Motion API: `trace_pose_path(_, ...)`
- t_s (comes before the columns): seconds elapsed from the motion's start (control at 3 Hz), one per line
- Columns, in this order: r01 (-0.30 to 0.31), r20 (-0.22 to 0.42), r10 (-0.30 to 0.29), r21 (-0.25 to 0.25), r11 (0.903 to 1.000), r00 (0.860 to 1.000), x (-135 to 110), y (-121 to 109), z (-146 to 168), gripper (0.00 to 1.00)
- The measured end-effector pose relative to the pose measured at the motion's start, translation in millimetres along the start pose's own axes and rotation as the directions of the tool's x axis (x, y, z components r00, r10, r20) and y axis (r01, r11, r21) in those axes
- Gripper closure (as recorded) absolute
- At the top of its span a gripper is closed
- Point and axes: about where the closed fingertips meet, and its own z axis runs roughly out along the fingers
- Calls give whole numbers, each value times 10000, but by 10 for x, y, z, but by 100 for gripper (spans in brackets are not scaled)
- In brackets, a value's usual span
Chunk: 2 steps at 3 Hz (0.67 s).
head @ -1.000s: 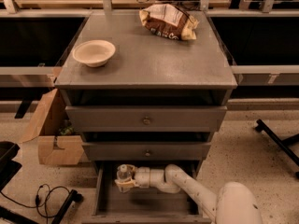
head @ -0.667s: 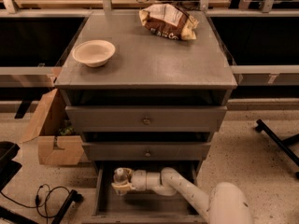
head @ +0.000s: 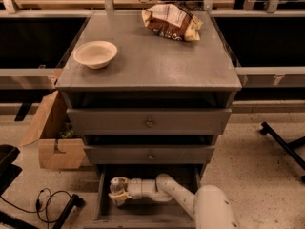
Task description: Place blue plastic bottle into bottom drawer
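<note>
View: camera view, looking down on the front of a cabinet.
Cabinet: grey wooden cabinet (head: 152,63) with a flat top and three drawers stacked in its front.
Upper drawers: top grey drawer (head: 186,122) and middle grey drawer (head: 186,154), each pushed in, each with a small round knob at its centre.
Bottom drawer: lowest grey tray-like bottom drawer (head: 143,213), pulled out toward the camera, its flat floor showing.
Arm: white jointed robot arm (head: 178,193) rising from the lower edge of the view and reaching leftward into the bottom drawer.
Gripper: cream two-finger gripper (head: 118,194) inside the left part of the bottom drawer, its fingers clasped round the bottle.
Bottle: small clear blue plastic bottle (head: 114,185) with a white cap, upright in the gripper, within the bottom drawer near its left wall.
Bowl: shallow cream round bowl (head: 95,54) on the left of the cabinet top.
Bag: crumpled brown and white snack bag (head: 171,23) at the back right of the cabinet top, well apart from the bowl.
Box: open brown cardboard box (head: 56,149) on the floor just left of the cabinet.
Cable: black cable (head: 47,200) looped on the speckled floor in front of the box.
</note>
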Motion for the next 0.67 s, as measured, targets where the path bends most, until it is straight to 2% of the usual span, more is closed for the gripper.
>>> trace_pose_path(0.33,99,-397,-108,-248,9996,9992,175,-33,51,100)
trace_pose_path(0.67,113,-410,-123,-245,9996,9991,141,-38,51,82)
